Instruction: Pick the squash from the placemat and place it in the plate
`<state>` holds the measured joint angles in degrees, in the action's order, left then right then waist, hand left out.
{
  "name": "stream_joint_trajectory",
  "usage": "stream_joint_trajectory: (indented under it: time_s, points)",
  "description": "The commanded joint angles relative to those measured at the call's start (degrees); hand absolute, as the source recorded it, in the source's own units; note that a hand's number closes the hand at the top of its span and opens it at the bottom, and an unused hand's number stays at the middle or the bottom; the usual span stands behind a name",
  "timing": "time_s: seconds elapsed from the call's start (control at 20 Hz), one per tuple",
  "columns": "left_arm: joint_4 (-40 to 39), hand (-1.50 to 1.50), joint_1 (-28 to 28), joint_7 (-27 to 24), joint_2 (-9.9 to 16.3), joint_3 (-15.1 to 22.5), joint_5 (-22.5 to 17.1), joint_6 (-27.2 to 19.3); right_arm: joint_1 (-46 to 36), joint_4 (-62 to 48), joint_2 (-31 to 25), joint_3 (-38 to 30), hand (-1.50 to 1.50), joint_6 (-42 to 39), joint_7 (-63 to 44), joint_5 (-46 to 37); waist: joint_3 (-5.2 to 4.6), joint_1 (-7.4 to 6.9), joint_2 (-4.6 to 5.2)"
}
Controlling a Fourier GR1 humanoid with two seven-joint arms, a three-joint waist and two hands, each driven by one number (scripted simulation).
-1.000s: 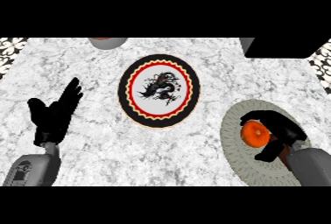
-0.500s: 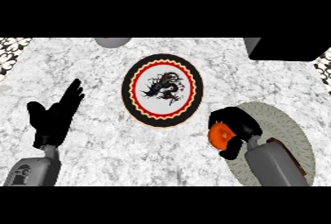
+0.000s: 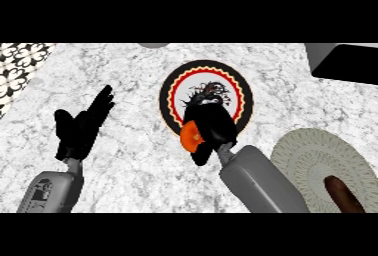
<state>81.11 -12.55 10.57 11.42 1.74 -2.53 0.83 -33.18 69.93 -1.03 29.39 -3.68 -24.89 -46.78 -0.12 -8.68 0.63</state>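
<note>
My right hand (image 3: 211,126) is curled round the orange squash (image 3: 190,137), which peeks out at the hand's left side. Hand and squash hang over the lower left part of the plate (image 3: 238,88), a round plate with a black rim, a red and yellow zigzag ring and a dark figure in its white middle. The hand hides much of the plate's lower half. The round grey placemat (image 3: 310,155) lies at the lower right, apart from the hand. My left hand (image 3: 81,127) rests open at the left, fingers up.
A brown oblong object (image 3: 344,196) lies on the placemat near the lower right edge. A black box-like object (image 3: 345,62) sits at the top right corner. A patterned black and white surface (image 3: 18,62) borders the marble counter at the top left.
My right hand has carried the squash leftward, off the placemat and over the plate's lower part. The left hand has stayed in place.
</note>
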Motion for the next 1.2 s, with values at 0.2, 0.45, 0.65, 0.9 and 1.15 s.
stream_joint_trajectory:
  time_s: [0.2,0.45,0.65,0.9,1.15]
  points:
    - [-1.9,0.0,-2.1,0.9,-0.4,-0.1,0.5,-0.7,-15.7,1.5,1.0,6.7,1.5,18.6,-22.0,-11.0,-0.14,0.92,-0.8]
    - [-3.2,0.0,-3.0,0.3,-0.1,-1.0,0.6,-0.9,-22.7,-3.1,1.0,10.3,1.5,24.8,-38.5,-15.4,-0.15,0.87,-0.13]
    - [-3.9,0.0,-3.7,-0.1,-1.0,-0.4,1.0,-1.3,-25.5,-6.0,1.0,11.4,1.5,31.6,-46.1,-13.7,-0.05,1.37,0.33]
    - [-3.2,0.0,-1.8,-0.8,-0.3,-1.7,0.3,-1.2,-25.3,-7.2,1.0,13.7,1.5,34.9,-52.0,-13.6,-0.01,2.76,-0.22]
    - [-3.8,0.0,-1.9,-1.2,1.6,-3.8,0.2,-1.3,-25.1,-14.1,1.0,10.2,1.5,38.4,-49.2,-12.8,0.06,4.61,-0.06]
